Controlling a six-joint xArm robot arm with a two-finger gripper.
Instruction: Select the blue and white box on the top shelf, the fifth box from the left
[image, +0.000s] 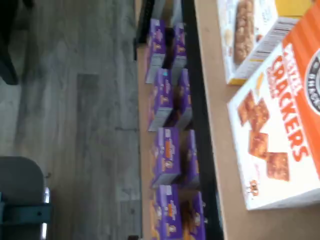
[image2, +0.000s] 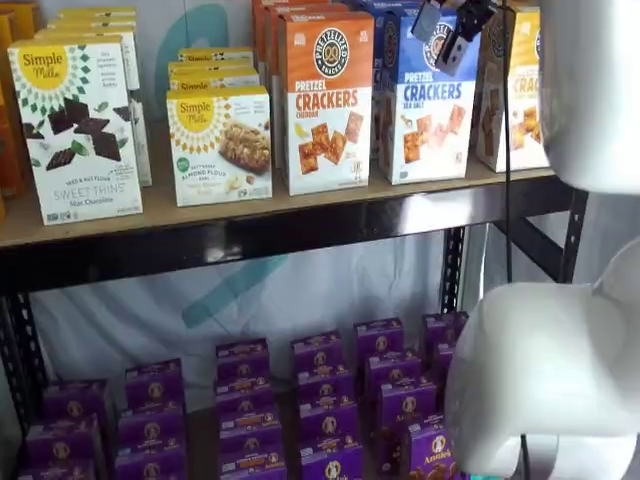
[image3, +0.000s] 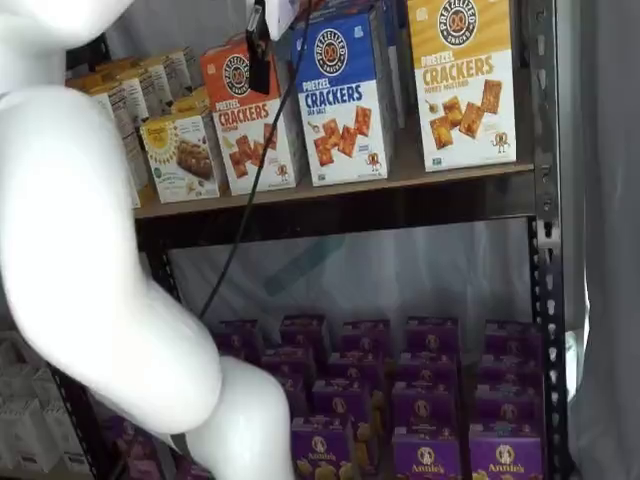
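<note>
Blue box (image2: 432, 100) sits upper right on the top shelf (image2: 250, 235); gripper (image2: 449, 25) hangs just in front, fingers spread, nothing held; approach step, next push in and square up.

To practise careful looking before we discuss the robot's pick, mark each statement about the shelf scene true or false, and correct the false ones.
1. The blue and white box stands upright on the top shelf. True.
2. The gripper is closed on the blue and white box. False: its fingers stand apart in front of the box's upper part, holding nothing.
3. An orange-topped crackers box stands directly beside the blue and white box. True.
4. The lower shelf holds green boxes. False: it holds purple boxes.
5. The Sweet Thins box lies flat on its back. False: it stands upright.
</note>
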